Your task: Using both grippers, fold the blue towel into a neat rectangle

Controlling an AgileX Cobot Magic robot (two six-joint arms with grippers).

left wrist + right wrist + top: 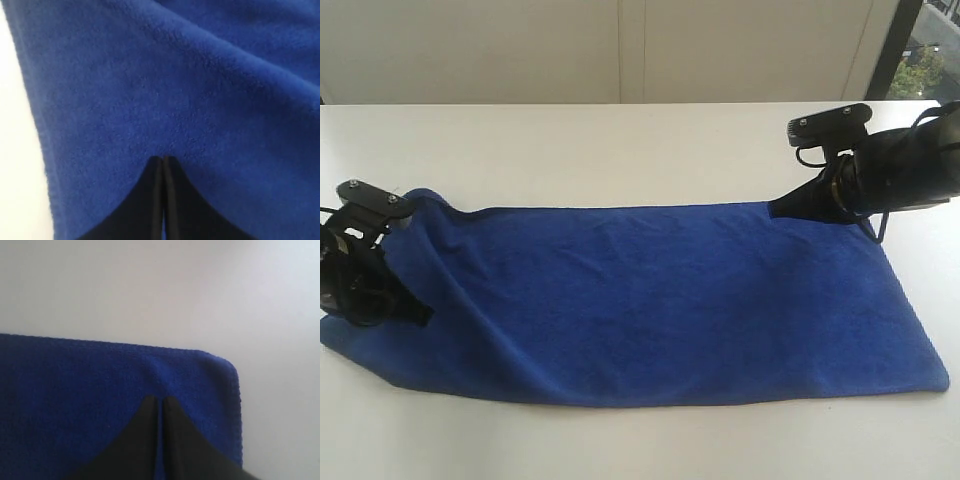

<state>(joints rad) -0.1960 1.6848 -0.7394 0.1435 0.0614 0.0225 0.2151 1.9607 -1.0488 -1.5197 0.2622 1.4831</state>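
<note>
The left gripper (163,159) has its fingers pressed together, tips sunk in the towel (670,300) toward its near left corner, apparently pinching the cloth, which lies smooth around it. The right gripper (160,399) is likewise closed, with a sliver of blue showing between its fingers as it pinches the far right corner. The towel lies spread lengthwise in a single layer across a white table (620,140), flat except for a ridge at the left end. No fold is made yet. By the look of it, only the grasp is done. Bringing the far edge over the near one, and any further folding, is left.
</note>
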